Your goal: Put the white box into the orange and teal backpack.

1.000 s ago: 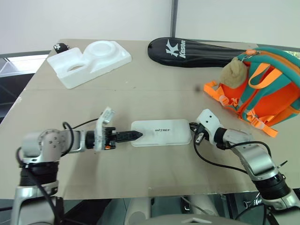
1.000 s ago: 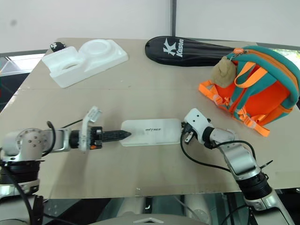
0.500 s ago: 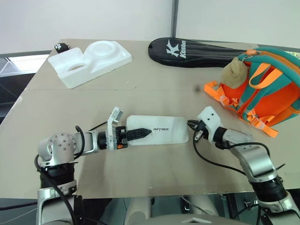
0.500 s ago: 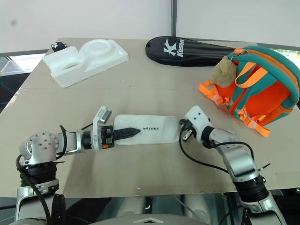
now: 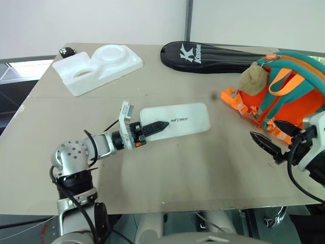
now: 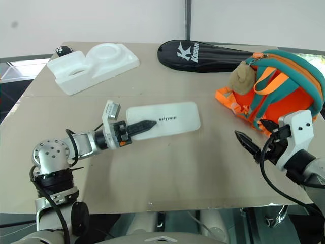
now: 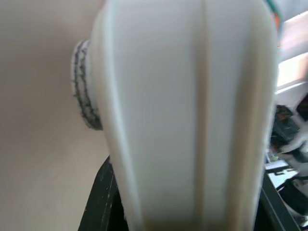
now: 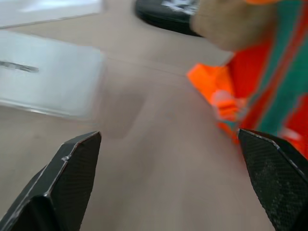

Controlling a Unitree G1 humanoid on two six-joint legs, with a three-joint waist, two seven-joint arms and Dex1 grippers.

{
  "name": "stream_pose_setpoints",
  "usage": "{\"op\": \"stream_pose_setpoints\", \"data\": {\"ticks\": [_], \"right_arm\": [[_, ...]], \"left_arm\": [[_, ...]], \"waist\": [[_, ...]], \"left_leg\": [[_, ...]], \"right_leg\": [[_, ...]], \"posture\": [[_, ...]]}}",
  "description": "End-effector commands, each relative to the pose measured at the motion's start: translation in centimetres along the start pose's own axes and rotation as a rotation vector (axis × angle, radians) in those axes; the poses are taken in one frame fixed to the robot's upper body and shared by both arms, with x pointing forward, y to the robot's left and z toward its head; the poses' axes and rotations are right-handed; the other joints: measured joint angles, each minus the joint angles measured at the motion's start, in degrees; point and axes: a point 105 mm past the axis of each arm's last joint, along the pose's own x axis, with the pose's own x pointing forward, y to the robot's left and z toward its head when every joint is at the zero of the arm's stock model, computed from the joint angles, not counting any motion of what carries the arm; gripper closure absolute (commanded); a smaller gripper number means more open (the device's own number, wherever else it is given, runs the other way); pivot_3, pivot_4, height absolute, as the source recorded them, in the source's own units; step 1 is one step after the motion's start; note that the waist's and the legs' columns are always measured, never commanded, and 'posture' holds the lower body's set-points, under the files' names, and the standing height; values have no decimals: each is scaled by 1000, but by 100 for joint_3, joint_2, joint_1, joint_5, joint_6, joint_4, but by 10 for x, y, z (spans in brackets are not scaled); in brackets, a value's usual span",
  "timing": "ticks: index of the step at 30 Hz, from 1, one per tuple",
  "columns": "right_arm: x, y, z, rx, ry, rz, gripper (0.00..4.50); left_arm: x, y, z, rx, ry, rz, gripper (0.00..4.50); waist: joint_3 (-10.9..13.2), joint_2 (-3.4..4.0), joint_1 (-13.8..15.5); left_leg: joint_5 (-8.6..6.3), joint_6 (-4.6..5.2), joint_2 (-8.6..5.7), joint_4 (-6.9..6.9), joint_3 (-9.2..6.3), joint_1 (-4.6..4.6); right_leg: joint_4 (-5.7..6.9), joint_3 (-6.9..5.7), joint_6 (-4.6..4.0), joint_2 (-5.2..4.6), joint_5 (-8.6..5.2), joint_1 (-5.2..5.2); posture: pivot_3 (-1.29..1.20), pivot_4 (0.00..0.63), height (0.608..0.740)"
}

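Moved: since a second ago the white box (image 5: 175,121) has come off the table (image 5: 167,173) at its left end and now sits nearer the far side, tilted; the right gripper (image 5: 271,137) has let go of the box's right end and drawn away toward the backpack.
Left gripper: the left gripper (image 5: 155,126) is clamped on the left end of the white box, one black finger lying across its top.
Right gripper: fingers spread wide with nothing between them, close in front of the backpack's lower straps, well apart from the box.
White box: flat, lettering up, between the left gripper and the backpack, its right end nearest the backpack; whether that end touches the table cannot be told.
Backpack: the orange and teal backpack (image 5: 289,96) lies on the table to the right of the box, tan plush toy (image 5: 254,77) on the side facing it.
Other things: a black racket case (image 5: 213,53) lies beyond the backpack; a white foam tray (image 5: 96,66) sits well to the backpack's left, past the box.
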Motion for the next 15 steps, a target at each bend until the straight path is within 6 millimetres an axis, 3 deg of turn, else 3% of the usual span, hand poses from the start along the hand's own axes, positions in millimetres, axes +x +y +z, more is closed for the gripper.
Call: {"op": "stream_pose_setpoints", "data": {"ticks": [1, 4, 7, 10, 15], "right_arm": [[17, -30, 12, 31, -46, -196, 0], [49, -50, 29, 77, -119, -297, 0], [77, -57, 46, 99, -187, -315, 0], [94, -69, 44, 64, -191, -354, 763], [104, -68, 49, 5, -263, -283, 3236]], "left_arm": [[5, -20, 14, 70, -41, -87, 3429], [6, -28, 18, 72, -64, -132, 3429], [4, -30, 19, 80, -83, -136, 3429], [1, -33, 18, 89, -104, -137, 3429], [-5, -37, 15, 91, -134, -141, 3429]], "waist": [[0, 1, -7], [0, 1, -27], [3, 7, -3], [4, 8, 32], [5, 9, 34]], "left_leg": [[0, 0, -2, 3, 1, 0], [0, 0, -5, 4, 3, 0], [0, 0, -8, 0, -1, -8], [0, 0, -8, -8, -2, -17], [1, -2, -8, -5, -3, -78]], "right_leg": [[0, 3, 0, 0, 1, 0], [0, 9, 0, 1, 1, -2], [0, 8, 23, 3, 12, -5], [-3, 4, 24, 3, 12, -12], [-9, -1, 30, -6, 11, -57]], "posture": [[0, 150, 740], [0, 150, 740], [0, 150, 740], [0, 150, 740], [0, 150, 740]]}}
